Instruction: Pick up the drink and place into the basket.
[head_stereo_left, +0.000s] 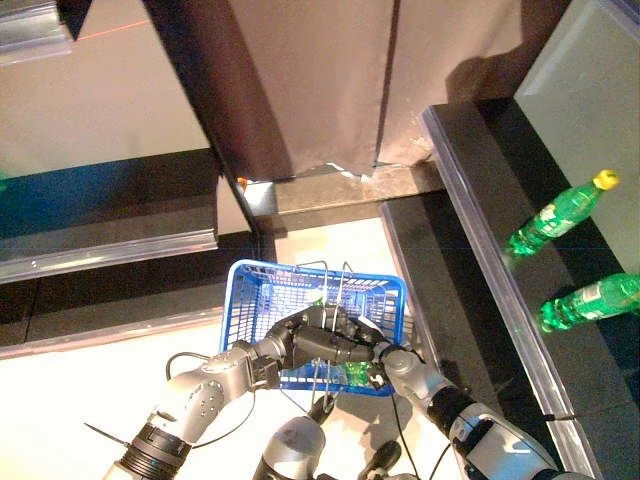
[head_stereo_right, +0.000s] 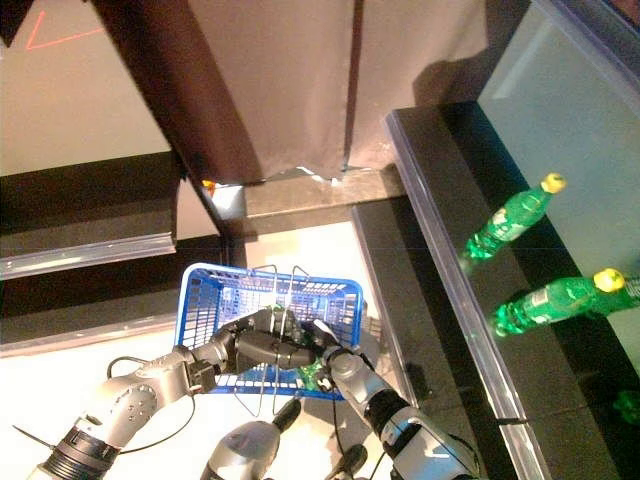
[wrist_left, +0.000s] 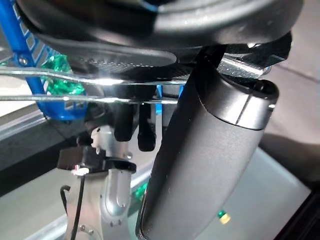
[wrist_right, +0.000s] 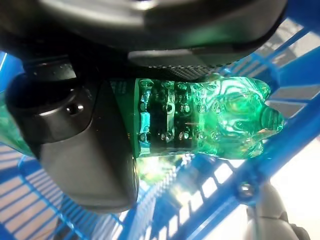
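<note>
My right hand (head_stereo_left: 395, 362) is shut on a green plastic drink bottle (wrist_right: 210, 120), its thumb (wrist_right: 75, 145) curled over the bottle's side. The bottle (head_stereo_left: 355, 375) sits low at the near right corner of the blue mesh basket (head_stereo_left: 262, 300), inside its wall as far as the right wrist view shows. My left hand (head_stereo_left: 320, 342) reaches across the basket's near side and is curled round its wire handles (wrist_left: 100, 80), holding the basket above the pale floor.
Two more green bottles with yellow caps (head_stereo_left: 555, 215) (head_stereo_left: 590, 300) stand on the dark shelf at the right, behind a silver-edged ledge (head_stereo_left: 480, 220). A dark post (head_stereo_left: 230, 110) and a low dark shelf (head_stereo_left: 100, 210) stand beyond the basket.
</note>
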